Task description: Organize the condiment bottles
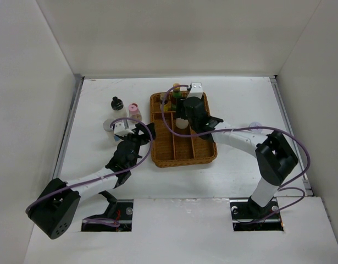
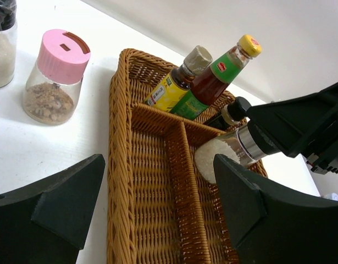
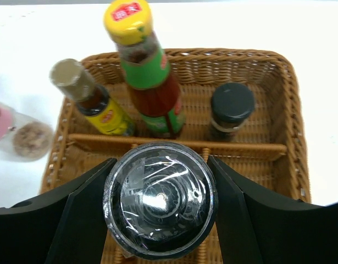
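Brown wicker tray, pink-capped jar, yellow-capped green-labelled bottle, black-capped jar, silver-capped shaker.

White worktop, matte, boxed in by plain white panels: back wall at 12, left wall at 9, right wall at 3. Metal strips run along both side edges. Front board at 6 has two rectangular cut-outs. Light even and diffuse, shadows soft.

bottle labels — blurred, nothing readable
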`<act>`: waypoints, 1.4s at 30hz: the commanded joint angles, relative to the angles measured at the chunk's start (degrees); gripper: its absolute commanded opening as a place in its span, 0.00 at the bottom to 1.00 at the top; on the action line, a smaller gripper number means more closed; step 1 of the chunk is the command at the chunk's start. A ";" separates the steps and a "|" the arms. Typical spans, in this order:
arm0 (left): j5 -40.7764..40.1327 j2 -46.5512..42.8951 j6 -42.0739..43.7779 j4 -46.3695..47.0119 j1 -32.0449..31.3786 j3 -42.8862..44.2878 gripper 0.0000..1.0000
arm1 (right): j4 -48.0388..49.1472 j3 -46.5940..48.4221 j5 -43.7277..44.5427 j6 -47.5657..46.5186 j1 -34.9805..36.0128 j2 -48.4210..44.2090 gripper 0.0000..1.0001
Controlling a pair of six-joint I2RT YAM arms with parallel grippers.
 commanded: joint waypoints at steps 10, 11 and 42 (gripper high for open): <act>0.36 -1.13 -0.27 2.13 1.38 -0.35 0.80 | 5.64 1.95 0.23 -1.15 -1.04 4.33 0.53; 0.36 -1.22 -0.27 2.13 1.47 -0.44 0.80 | 5.82 2.30 0.41 -1.32 -0.78 5.12 0.56; 0.98 0.37 -0.62 2.21 -1.43 0.62 0.80 | -13.17 -28.81 19.31 9.22 -28.63 -29.17 1.00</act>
